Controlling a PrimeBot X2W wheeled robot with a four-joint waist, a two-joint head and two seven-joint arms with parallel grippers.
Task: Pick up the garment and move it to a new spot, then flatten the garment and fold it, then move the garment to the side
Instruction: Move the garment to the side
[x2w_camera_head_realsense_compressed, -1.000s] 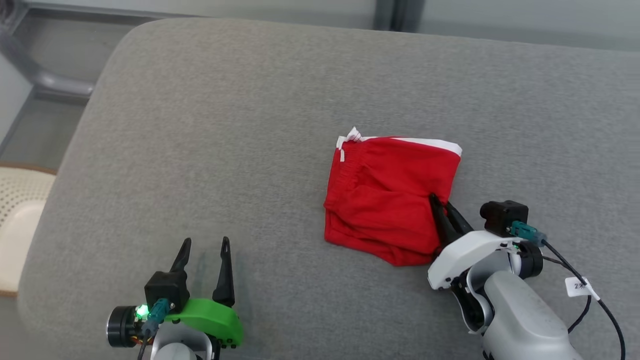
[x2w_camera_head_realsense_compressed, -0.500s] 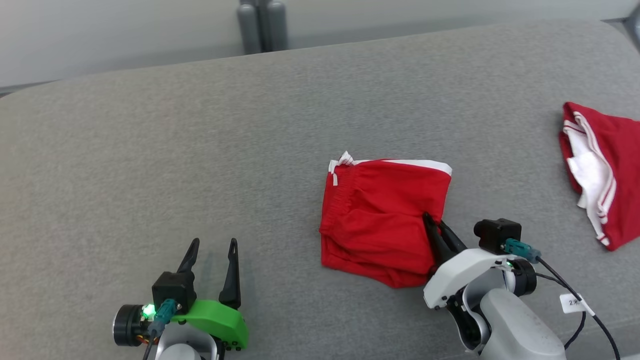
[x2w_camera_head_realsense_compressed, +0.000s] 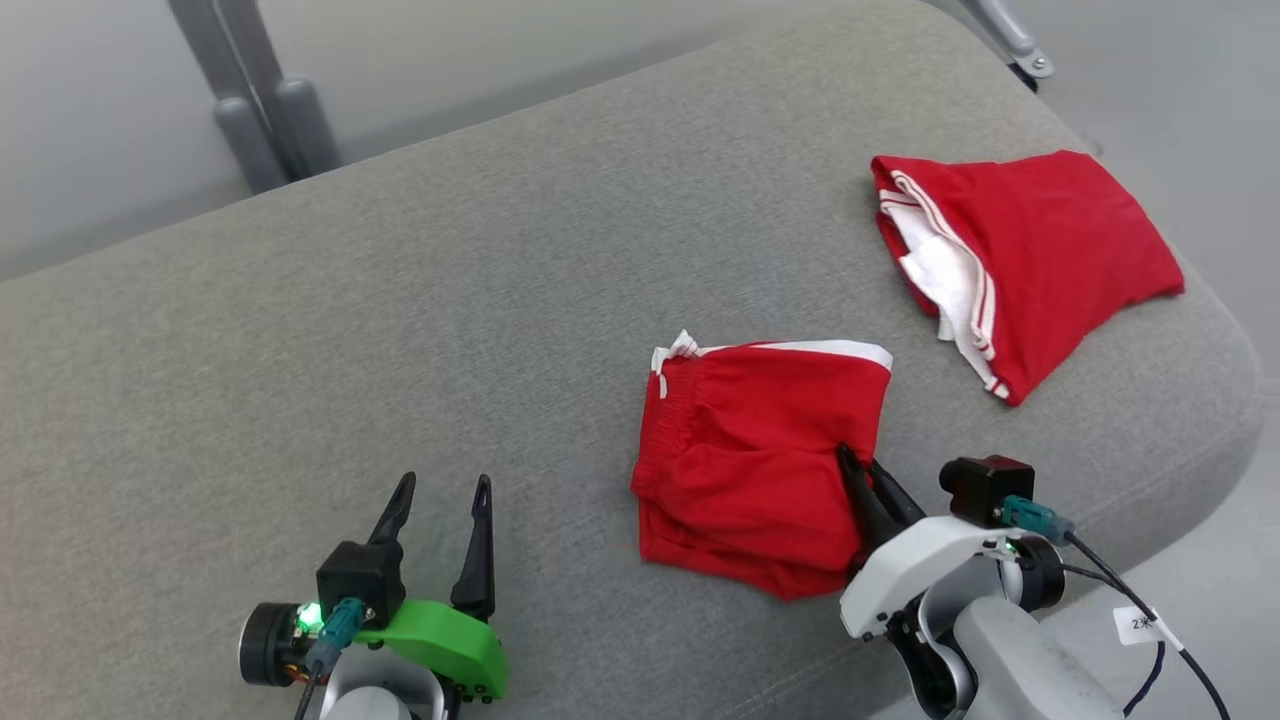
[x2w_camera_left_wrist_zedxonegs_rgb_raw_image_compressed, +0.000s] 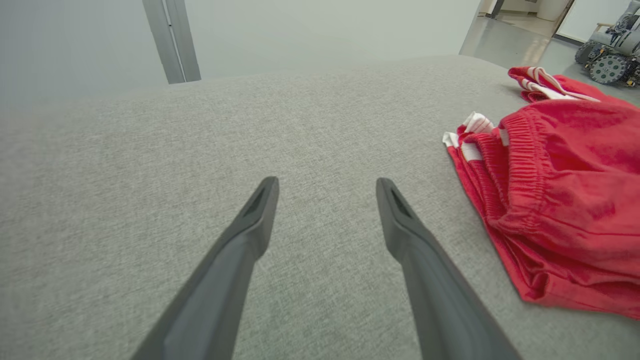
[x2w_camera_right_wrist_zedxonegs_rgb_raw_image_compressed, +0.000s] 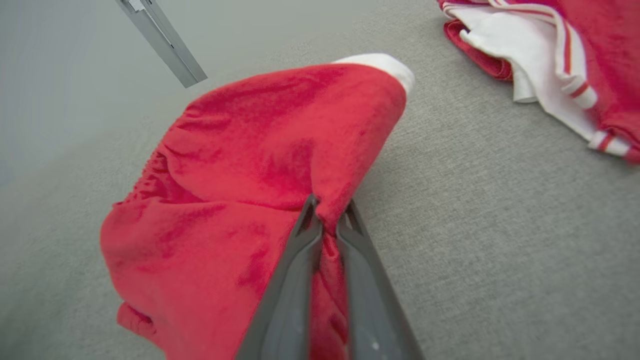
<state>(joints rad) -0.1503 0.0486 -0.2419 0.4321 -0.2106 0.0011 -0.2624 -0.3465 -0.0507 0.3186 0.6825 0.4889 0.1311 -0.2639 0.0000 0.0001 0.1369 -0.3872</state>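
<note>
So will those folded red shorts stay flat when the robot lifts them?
Probably floppy: the folded red cloth shorts bunch and wrinkle where the right hand pinches one edge. The layers would likely droop and unfold. They look thin, so probably light.

- A grey woven upholstered surface (x2w_camera_head_realsense_compressed: 450, 330) with rounded corners and soft edges.
- Pale, glossy grey floor (x2w_camera_head_realsense_compressed: 1190, 90) lies beyond its right edge.
- Two grey metal posts (x2w_camera_head_realsense_compressed: 265, 120) stand behind its far edge, before a plain pale wall (x2w_camera_left_wrist_zedxonegs_rgb_raw_image_compressed: 325, 25).
- A grey metal bracket (x2w_camera_head_realsense_compressed: 1010, 40) shows by the far right corner.
- A wheeled grey machine (x2w_camera_left_wrist_zedxonegs_rgb_raw_image_compressed: 607, 62) stands on brightly lit floor beyond that corner.
</note>
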